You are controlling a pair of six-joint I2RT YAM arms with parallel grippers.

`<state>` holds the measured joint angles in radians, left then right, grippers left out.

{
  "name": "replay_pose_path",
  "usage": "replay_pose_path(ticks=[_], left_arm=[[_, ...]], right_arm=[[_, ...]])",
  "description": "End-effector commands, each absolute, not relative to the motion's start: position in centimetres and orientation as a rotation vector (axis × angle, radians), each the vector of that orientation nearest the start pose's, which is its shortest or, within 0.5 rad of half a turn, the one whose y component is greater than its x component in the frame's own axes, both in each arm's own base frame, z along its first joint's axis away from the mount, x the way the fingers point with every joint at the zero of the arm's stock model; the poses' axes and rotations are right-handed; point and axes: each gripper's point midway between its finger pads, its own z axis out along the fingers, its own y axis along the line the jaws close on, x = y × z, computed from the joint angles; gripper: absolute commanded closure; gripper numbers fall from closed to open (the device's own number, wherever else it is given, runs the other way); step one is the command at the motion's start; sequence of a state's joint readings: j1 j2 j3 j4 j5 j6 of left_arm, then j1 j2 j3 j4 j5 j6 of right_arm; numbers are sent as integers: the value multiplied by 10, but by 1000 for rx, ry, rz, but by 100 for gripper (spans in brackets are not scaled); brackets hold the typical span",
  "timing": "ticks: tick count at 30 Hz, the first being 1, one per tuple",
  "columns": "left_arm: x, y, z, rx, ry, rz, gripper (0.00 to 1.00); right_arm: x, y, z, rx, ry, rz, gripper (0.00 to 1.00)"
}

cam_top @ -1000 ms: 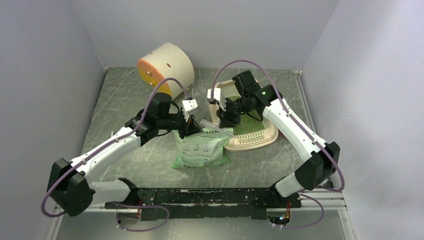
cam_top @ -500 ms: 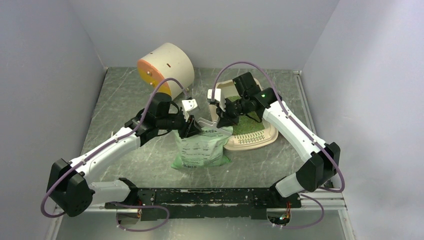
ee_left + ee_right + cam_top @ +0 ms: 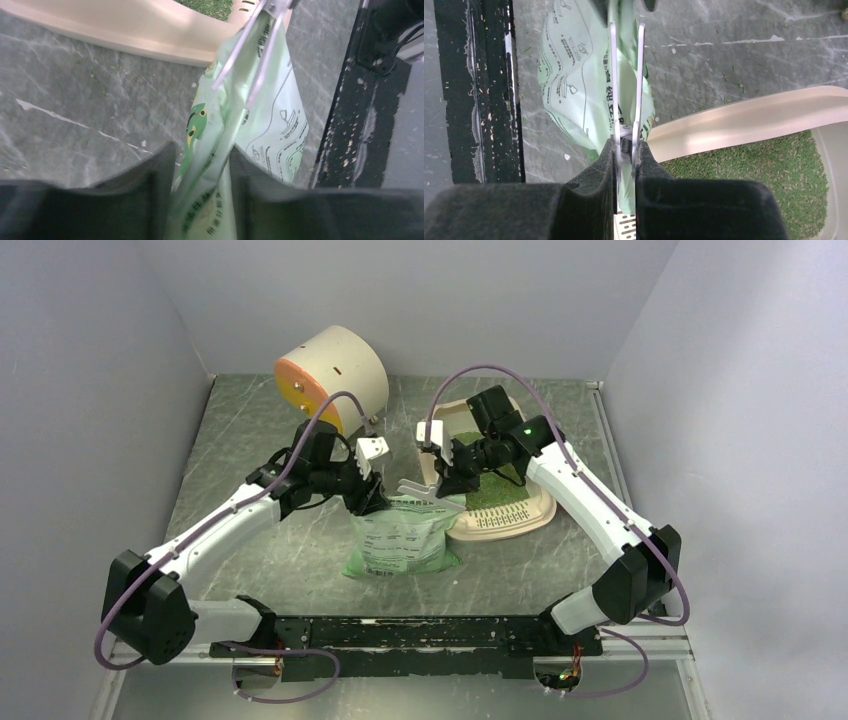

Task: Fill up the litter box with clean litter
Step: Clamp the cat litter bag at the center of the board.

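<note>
Left claw: 1 bag; right claw: 1 clip

Beige litter box holding speckled green clean litter. Pale-green bag with dark printed line-drawings; grey table veined white. Cream cabinet, orange face.

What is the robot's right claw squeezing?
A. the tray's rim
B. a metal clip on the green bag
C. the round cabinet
B: in the right wrist view the right gripper is shut on a silver clip whose prongs straddle the top of the bag.
</note>
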<state>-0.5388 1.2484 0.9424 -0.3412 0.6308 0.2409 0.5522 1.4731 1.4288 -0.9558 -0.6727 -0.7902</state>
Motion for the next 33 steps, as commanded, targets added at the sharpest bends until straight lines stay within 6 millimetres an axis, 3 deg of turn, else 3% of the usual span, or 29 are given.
replay_pose_path(ticks=[1,3,4,12,15,25,29,33], left_arm=[[243,-255,174,1235,1895,-891,68],[243,-255,171,1244,1918,-908,93],[244,-256,172,1236,1913,-919,95],[242,-270,219,1188,1730,-1012,95],[238,-272,223,1218,1710,-1033,95],[244,-273,236,1135,1656,-1017,95],[243,-274,239,1132,1641,-1025,95],[241,-274,233,1147,1654,-1034,95]], right_arm=[[237,247,210,-1717,1789,758,100],[238,246,210,-1724,1795,743,100],[237,246,209,-1731,1797,744,100],[237,240,186,-1807,1872,599,100],[242,239,183,-1812,1897,543,100],[221,258,170,-1971,1893,541,100],[238,259,170,-1881,1900,436,83],[251,266,198,-1749,1830,409,74]])
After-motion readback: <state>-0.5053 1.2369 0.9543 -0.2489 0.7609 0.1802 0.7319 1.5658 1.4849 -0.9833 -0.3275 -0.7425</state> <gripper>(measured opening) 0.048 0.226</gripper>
